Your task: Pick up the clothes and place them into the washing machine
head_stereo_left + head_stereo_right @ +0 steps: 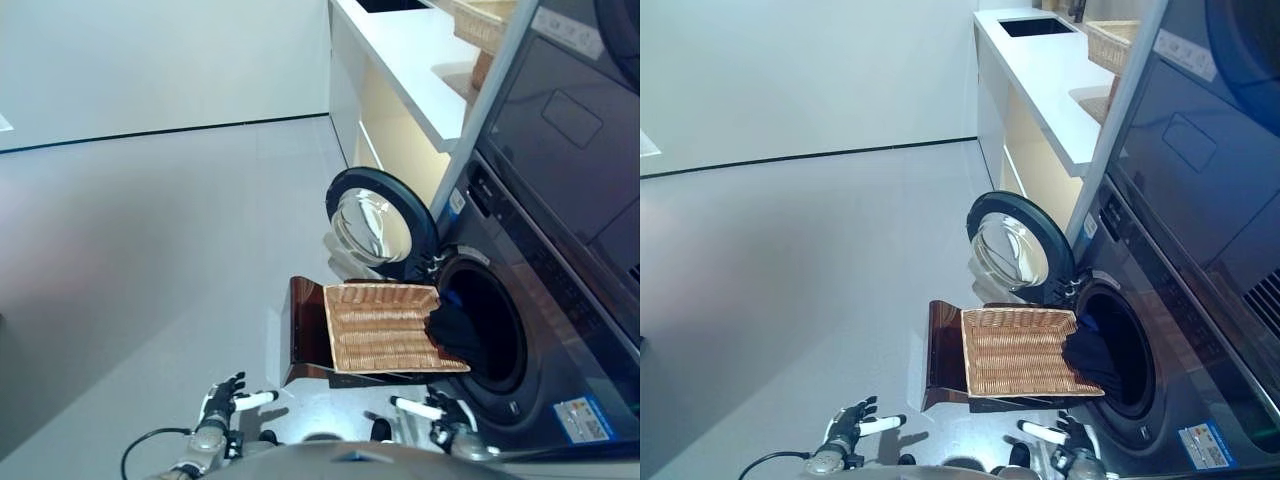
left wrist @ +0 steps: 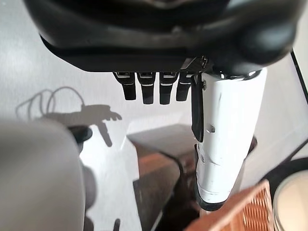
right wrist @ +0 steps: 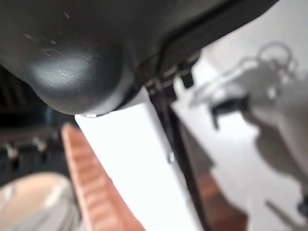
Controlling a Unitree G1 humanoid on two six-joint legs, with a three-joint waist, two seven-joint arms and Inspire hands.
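A shallow wicker basket (image 1: 380, 328) rests on a low dark brown box (image 1: 305, 335) beside the washing machine (image 1: 560, 300). Its round door (image 1: 375, 225) stands open. Dark clothes (image 1: 455, 335) hang over the basket's edge at the drum opening (image 1: 500, 335), partly inside it. A bit of blue cloth (image 1: 455, 298) shows just above them. My left hand (image 1: 222, 400) is low in front of the box, open and empty, with its white-covered thumb (image 2: 224, 144) straight. My right hand (image 1: 447, 412) is low in front of the machine, open and empty, apart from the basket.
A white counter (image 1: 410, 50) runs along the far side behind the machine, with another wicker basket (image 1: 480, 25) on it. Grey floor (image 1: 150, 250) stretches to the left of the box, up to a pale wall.
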